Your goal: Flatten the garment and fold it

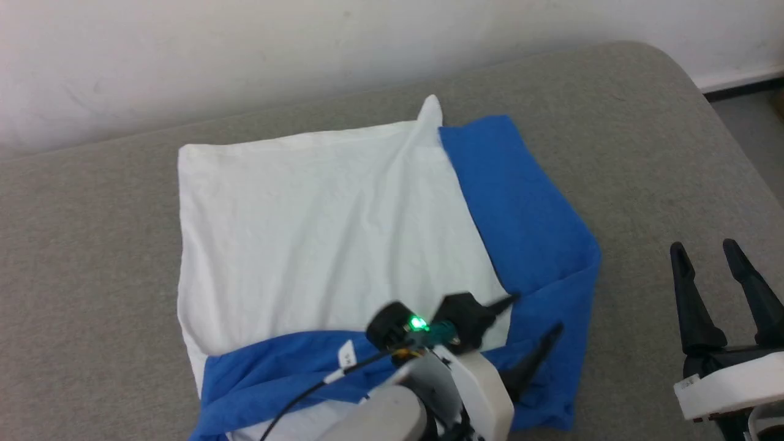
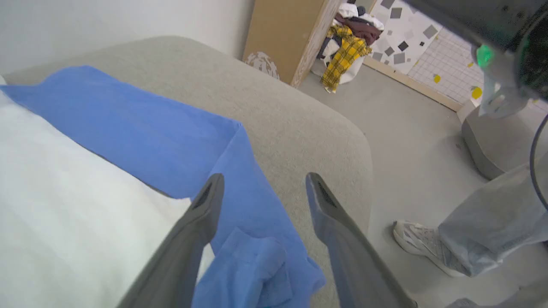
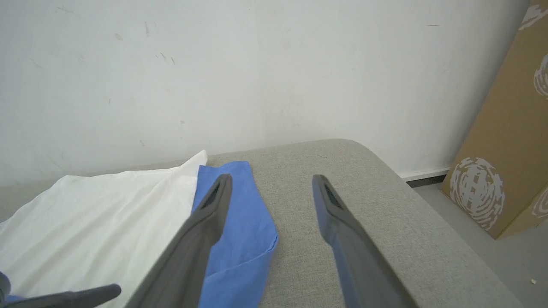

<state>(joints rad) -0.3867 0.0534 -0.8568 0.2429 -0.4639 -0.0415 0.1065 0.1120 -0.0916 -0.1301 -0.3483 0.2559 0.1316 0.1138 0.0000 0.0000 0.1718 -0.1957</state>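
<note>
The grey padded bench (image 1: 643, 153) runs across the head view. The garment (image 1: 318, 226) lies mid-frame on it, its white panel flat and blue sleeves banding its right and bottom edges. The left gripper (image 1: 530, 316) hangs spread wide over the lower-right corner where those bands meet, pinching nothing. The right gripper (image 1: 704, 254), also spread, sits far lower right, well apart, so I'd say the left is nearer.

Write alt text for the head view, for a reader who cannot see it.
A white garment with blue sleeves lies squared on a grey padded surface, sleeves folded in along its right and near edges. The left gripper hangs open over the near right blue corner; the right gripper stands open beside the cloth, to the right.
</note>
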